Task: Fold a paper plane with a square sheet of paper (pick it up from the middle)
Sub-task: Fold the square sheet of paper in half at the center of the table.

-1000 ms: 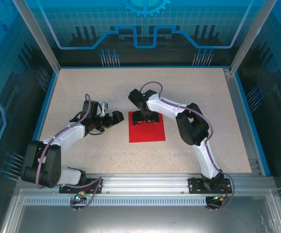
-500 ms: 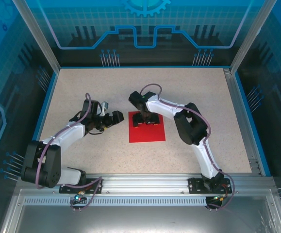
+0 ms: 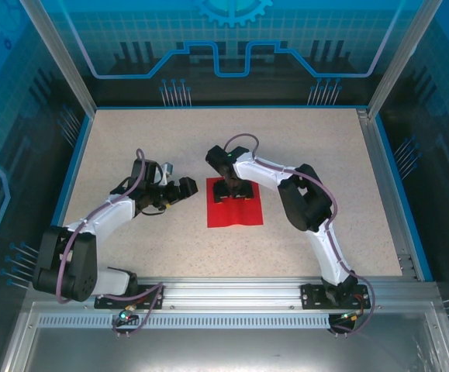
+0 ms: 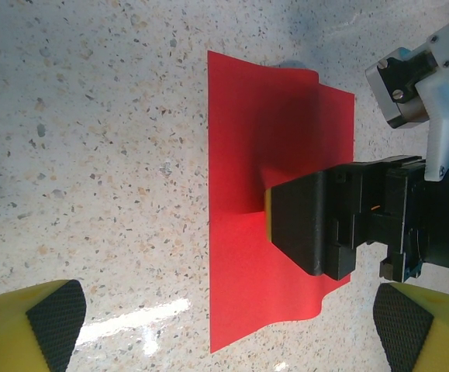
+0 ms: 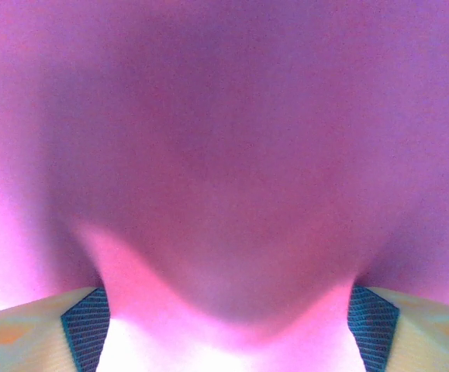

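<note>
Your right claw point(image 3: 234, 191) sits wide-open on the thin red square paper sheet point(image 3: 235, 214), paper humping up between its fingertips point(image 5: 84, 329).

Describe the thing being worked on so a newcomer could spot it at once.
On the speckled beige table, look at the middle. There lies a thin bright red square sheet of paper, with the right gripper set down on its far half. Nothing else on the table is red.

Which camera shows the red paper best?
The left wrist view: the red paper lies nearly whole, its edges sharp, puckered beside the right hand. The top view shows it small, partly under that hand. In the right wrist view it is a close pink blur.
</note>
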Controlling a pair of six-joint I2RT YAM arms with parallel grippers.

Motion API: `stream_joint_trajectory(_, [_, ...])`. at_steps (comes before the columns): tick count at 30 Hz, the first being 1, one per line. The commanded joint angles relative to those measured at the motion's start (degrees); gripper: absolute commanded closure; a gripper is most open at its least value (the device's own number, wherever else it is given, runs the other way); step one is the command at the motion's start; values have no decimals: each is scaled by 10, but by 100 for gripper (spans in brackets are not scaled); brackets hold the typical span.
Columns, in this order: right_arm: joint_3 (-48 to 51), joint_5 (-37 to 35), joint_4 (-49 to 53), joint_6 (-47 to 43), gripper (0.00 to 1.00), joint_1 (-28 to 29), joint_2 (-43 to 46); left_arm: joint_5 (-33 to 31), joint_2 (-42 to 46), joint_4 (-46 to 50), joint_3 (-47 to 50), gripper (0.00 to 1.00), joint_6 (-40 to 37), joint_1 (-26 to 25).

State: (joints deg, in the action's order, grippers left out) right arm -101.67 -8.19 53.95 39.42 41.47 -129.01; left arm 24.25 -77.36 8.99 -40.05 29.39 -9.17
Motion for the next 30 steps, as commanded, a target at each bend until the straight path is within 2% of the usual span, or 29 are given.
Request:
stream_joint_trajectory(1, [14, 8, 3, -4, 23, -2, -7, -4, 12, 15, -17, 1, -18, -3])
stream_joint_trajectory(5, [13, 6, -3, -11, 37, -4, 21, -4, 17, 17, -17, 1, -16, -3])
stream_joint_trajectory(9, [21, 6, -13, -16, 59, -6, 61, -5, 21, 18, -17, 1, -13, -3])
stream_joint_trajectory(12, [43, 17, -35, -16, 72, -12, 99, -10, 23, 20, -17, 1, -11, -3])
stream_joint_trajectory(14, [67, 37, -55, -14, 73, -17, 125, -14, 25, 20, -15, 1, -9, -3])
stream_joint_trajectory(17, [122, 120, -128, -13, 72, -27, 177, -12, 26, 19, -15, 1, -4, -2])
stream_joint_trajectory(21, [235, 320, -328, 20, 68, -59, 251, 12, 27, 10, -17, 1, 6, -1])
stream_joint_trajectory(23, [277, 377, -402, 43, 65, -77, 271, 29, 27, 3, -18, 1, 10, -1])
stream_joint_trajectory(30, [364, 483, -507, 72, 62, -138, 221, 107, -1, -37, -22, 1, 26, -1])
